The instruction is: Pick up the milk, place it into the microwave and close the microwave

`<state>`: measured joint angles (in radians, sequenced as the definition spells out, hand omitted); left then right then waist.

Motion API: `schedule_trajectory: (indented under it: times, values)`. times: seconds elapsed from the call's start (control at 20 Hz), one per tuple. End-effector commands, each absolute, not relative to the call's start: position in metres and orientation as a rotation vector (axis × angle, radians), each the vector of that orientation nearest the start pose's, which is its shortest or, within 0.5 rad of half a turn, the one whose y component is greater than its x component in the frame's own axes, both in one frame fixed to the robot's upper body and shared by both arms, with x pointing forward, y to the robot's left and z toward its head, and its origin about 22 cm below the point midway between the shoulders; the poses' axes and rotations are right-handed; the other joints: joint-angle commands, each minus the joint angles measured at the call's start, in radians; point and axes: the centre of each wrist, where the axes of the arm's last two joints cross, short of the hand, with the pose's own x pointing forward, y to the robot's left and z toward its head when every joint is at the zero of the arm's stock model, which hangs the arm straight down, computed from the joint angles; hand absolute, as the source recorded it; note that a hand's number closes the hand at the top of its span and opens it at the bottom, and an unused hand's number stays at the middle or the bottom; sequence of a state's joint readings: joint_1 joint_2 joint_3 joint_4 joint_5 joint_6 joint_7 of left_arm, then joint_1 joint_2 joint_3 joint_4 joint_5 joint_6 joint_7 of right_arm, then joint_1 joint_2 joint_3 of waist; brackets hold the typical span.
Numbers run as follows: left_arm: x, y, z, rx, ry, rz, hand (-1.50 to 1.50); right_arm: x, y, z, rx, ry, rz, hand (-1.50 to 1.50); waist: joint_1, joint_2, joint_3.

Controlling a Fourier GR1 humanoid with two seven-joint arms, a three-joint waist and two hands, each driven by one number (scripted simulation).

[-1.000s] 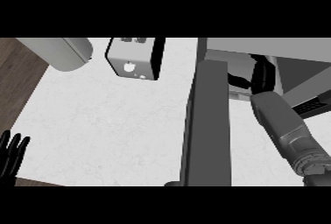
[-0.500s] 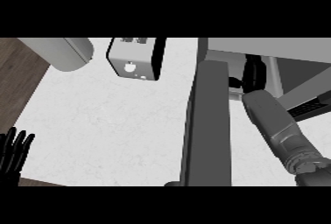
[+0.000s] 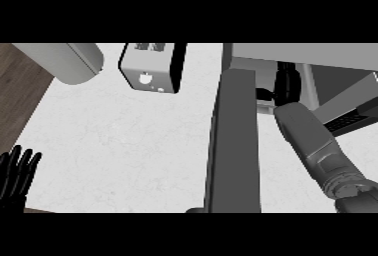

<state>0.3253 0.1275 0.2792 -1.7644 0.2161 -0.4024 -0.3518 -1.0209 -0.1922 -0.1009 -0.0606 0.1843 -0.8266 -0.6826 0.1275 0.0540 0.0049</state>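
White, faintly marbled counter (image 3: 125, 145) fills the left and middle of the head view, and most of that surface lies bare between the toaster and the lower edge. A dark wooden strip (image 3: 22, 95) borders the counter on the left. At the upper left a pale grey cylinder (image 3: 63, 62) overhangs the counter's corner, and just beside it a silver toaster (image 3: 151, 70) with a black side stands near the top edge.

The open microwave door (image 3: 236, 145) is seen edge-on as a dark grey slab running from the upper middle down to the lower edge, dividing the counter from the microwave (image 3: 317, 65) at the right. The right forearm is extended alongside the door into the microwave's opening, where the right hand (image 3: 286, 85) is seen as a dark shape; whether its fingers are curled cannot be told, and the milk cannot be made out there.

The left hand (image 3: 18, 175) is held at the lower left edge, fingers straight and upward, apart from everything.
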Motion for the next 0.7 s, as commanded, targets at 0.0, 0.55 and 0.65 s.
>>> schedule_trajectory:
  times: [0.0, 0.55, 0.65]
  values:
    - [0.139, 0.350, 0.008, -0.031, -1.873, -0.009, -1.50, 0.414, -0.219, -0.013, -0.977, -1.776, 0.313, -1.50, -0.004, -0.005, 0.001]
    - [0.133, 0.344, 0.001, 0.017, -1.880, 0.008, -1.50, 0.403, -0.235, -0.027, -0.809, -1.816, 0.302, -1.50, -0.046, -0.020, -0.001]
    - [0.124, 0.329, 0.002, -0.017, -1.875, 0.022, -1.50, 0.402, -0.221, -0.031, -0.732, -1.835, 0.248, -1.50, -0.051, -0.026, 0.000]
